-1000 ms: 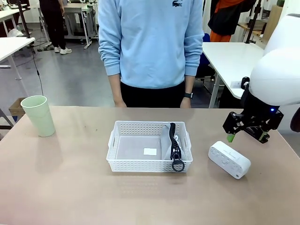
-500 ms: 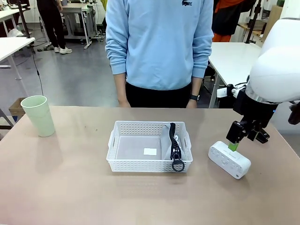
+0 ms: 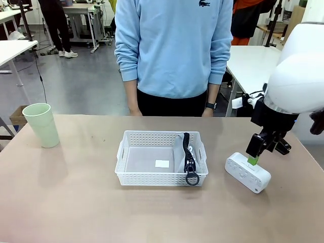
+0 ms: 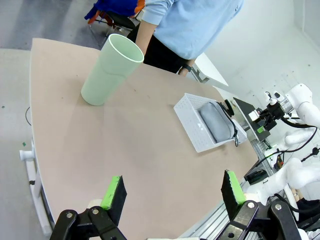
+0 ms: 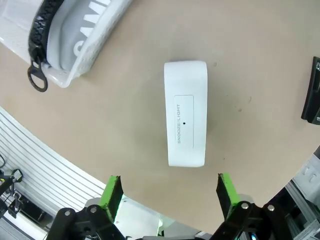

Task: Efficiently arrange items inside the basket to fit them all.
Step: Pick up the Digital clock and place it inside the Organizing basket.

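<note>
The white lattice basket (image 3: 152, 178) sits mid-table with the grey "CAMPUS" pouch (image 3: 181, 152) standing on edge along its right side, black zipper up. Right of the basket lies the white rounded device (image 3: 247, 172). My right gripper (image 3: 253, 159) hangs open just above it, pointing down; in the right wrist view the device (image 5: 186, 113) lies between and beyond the spread fingers (image 5: 111, 192). A small black object (image 5: 312, 92) shows at that view's right edge. The pale green cup (image 3: 41, 125) stands far left. My left gripper (image 4: 172, 192) is open, high over the table's left end.
A person in a light blue sweatshirt (image 3: 174, 45) stands at the far edge, hands down. In the left wrist view the cup (image 4: 110, 70) is near, the basket (image 4: 192, 125) farther off. A small white label (image 3: 162, 163) lies on the basket floor.
My right gripper has turned somewhat and now points down just above the white device. The person has shifted a little to the right.
</note>
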Tool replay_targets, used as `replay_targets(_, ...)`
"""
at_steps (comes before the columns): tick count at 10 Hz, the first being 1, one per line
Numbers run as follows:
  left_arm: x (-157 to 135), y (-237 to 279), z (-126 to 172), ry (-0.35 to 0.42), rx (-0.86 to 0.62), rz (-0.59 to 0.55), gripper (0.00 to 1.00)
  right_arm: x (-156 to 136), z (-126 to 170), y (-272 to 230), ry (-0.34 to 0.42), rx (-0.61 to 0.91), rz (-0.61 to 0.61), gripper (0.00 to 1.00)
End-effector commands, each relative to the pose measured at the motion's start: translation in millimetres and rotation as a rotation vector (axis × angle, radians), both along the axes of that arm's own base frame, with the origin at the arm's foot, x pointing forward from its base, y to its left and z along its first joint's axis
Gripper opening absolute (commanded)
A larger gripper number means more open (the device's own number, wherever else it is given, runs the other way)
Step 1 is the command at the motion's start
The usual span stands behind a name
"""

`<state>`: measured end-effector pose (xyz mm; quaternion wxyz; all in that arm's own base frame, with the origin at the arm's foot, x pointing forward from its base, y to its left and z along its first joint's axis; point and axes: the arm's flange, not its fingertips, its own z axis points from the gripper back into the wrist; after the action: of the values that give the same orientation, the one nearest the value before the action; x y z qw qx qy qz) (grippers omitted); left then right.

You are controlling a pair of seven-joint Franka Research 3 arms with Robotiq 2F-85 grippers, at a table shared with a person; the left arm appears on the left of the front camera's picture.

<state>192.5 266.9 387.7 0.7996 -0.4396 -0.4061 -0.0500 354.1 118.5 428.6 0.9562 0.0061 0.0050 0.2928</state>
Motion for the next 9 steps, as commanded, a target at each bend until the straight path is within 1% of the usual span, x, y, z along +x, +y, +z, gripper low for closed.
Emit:
replay_targets(1,0.7,-0.2,1.9,-0.031,-0.005,0.003,1.0,12.2,-29.1,-4.2,-0.019,-0.014,0.029,1.0)
replay_targets(2,0.7,-0.2,1.9,-0.031,-0.005,0.003,1.0,14.3,-44.2,-4.9,-0.028,-0.017,0.033,1.0)
replay_targets(4,0.7,-0.2,1.9,-0.031,-0.005,0.003,1.0,17.3,-67.0,-4.8,-0.01,0.0,0.062,1.0)
replay_targets(8,0.7,-0.2,1.9,-0.031,-0.005,0.003,1.0,25.8,-106.7,-8.9,-0.082,-0.019,0.062,1.0)
replay_targets(9,0.7,-0.2,1.9,-0.031,-0.005,0.003,1.0,28.5,-115.9,-8.8,-0.073,-0.016,0.064,1.0)
